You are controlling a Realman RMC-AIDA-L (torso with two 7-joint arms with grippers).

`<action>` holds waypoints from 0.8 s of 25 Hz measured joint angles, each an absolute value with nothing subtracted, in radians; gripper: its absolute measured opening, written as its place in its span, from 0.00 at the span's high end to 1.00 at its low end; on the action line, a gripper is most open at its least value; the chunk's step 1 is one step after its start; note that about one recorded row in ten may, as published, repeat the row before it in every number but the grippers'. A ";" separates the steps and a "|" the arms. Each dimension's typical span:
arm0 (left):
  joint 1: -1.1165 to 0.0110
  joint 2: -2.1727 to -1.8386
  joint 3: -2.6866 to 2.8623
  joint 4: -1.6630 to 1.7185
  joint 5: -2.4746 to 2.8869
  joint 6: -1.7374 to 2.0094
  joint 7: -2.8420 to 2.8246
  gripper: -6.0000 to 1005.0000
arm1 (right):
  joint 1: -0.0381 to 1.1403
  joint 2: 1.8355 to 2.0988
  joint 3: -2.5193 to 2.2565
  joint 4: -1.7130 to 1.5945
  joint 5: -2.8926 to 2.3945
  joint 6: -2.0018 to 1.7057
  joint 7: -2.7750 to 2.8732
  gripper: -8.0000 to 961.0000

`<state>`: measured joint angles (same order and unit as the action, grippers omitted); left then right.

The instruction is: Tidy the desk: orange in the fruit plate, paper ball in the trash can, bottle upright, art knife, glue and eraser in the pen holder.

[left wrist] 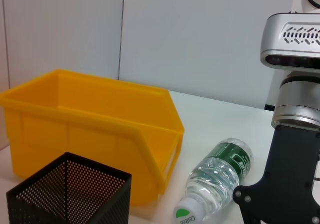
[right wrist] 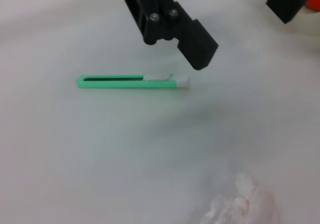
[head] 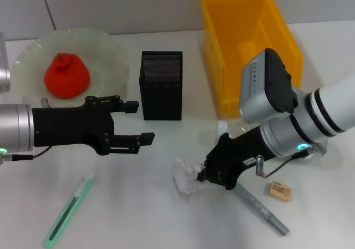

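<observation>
The orange (head: 66, 75), a red-orange lump, lies in the pale fruit plate (head: 113, 49) at the back left. In front of the plate my left gripper (head: 138, 122) hovers open and holds nothing. The black mesh pen holder (head: 161, 85) (left wrist: 70, 189) stands mid-table. My right gripper (head: 204, 174) is low at the edge of the crumpled paper ball (head: 186, 178) (right wrist: 245, 204). The bottle (left wrist: 216, 178) lies on its side by the yellow trash can (head: 249, 44) (left wrist: 90, 129). On the table lie the green art knife (head: 69, 210) (right wrist: 132, 81), the grey glue stick (head: 260, 207) and the eraser (head: 279, 191).
The right arm (head: 288, 116) hides most of the bottle in the head view. The yellow bin stands close beside the pen holder at the back. A white wall runs behind the table.
</observation>
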<state>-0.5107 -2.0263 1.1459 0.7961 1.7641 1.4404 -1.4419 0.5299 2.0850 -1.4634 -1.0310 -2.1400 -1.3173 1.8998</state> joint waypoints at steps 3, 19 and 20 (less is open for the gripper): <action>-0.510 -2.026 1.146 0.796 1.764 1.440 -1.442 0.18 | 0.520 2.085 -1.463 -1.036 -2.141 -1.314 1.901 0.93; -0.511 -2.033 1.147 0.796 1.780 1.416 -1.442 0.18 | 0.387 2.083 -1.461 -1.241 -2.192 -1.332 1.937 0.98; -0.512 -2.035 1.147 0.796 1.782 1.416 -1.442 0.18 | 0.380 2.083 -1.459 -1.255 -2.194 -1.338 1.938 0.98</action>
<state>-0.5116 -2.0350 1.1466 0.7961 1.7822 1.4158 -1.4419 0.3799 2.0834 -1.4589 -1.2549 -2.1941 -1.3378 1.9381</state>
